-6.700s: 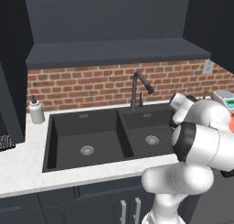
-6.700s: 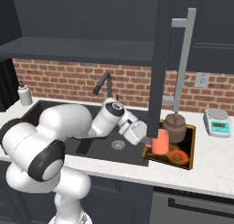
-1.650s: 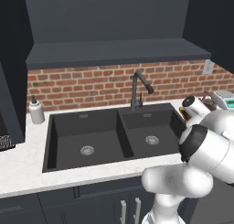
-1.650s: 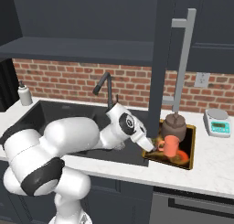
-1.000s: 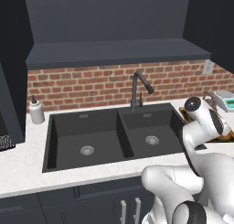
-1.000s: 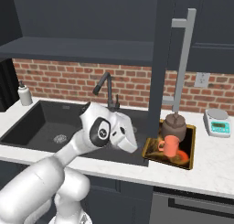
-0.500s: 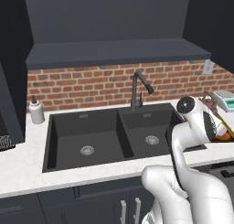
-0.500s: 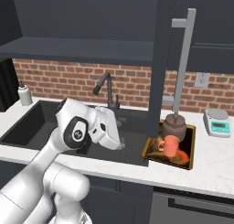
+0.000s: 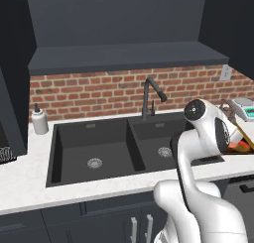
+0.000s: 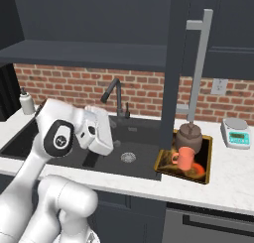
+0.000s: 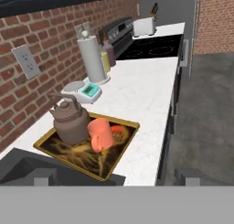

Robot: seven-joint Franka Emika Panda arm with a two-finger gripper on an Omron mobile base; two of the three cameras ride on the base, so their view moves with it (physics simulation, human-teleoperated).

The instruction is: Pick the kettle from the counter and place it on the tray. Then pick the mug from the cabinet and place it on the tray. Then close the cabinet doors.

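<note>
Taking the black double sink (image 10: 74, 143) as your landmark and reading left to right: the white soap bottle (image 10: 27, 101) stands on the counter (image 10: 233, 180) at the sink's far left corner, the arm's hand hangs over the sink's right basin, and just past the sink's right edge sits the tray (image 10: 206, 155), carrying both the kettle (image 10: 188, 136) and the orange mug (image 10: 184, 158), mug in front, touching or nearly touching the kettle. So you are, by my reading, at the last step: both items are placed and the cabinet doors remain. The gripper (image 11: 116, 177) is spread wide and holds nothing; its two dark tips stand well apart in the hand view. Your next move calls for raising the hand well above the sink and reaching the open door (image 10: 173, 63) that hangs above the tray's left edge, pushing it by its face or by the long silver bar handle (image 10: 198, 63) without sweeping the kettle below. The right base view shows you that door and handle; the left base view shows the bottle and faucet (image 9: 149, 95) clearly, with the tray mostly hidden behind the arm. The hand view adds the kitchen scale (image 11: 84, 91) beyond the tray, a paper towel roll (image 11: 91, 58) and a stove farther along.
</note>
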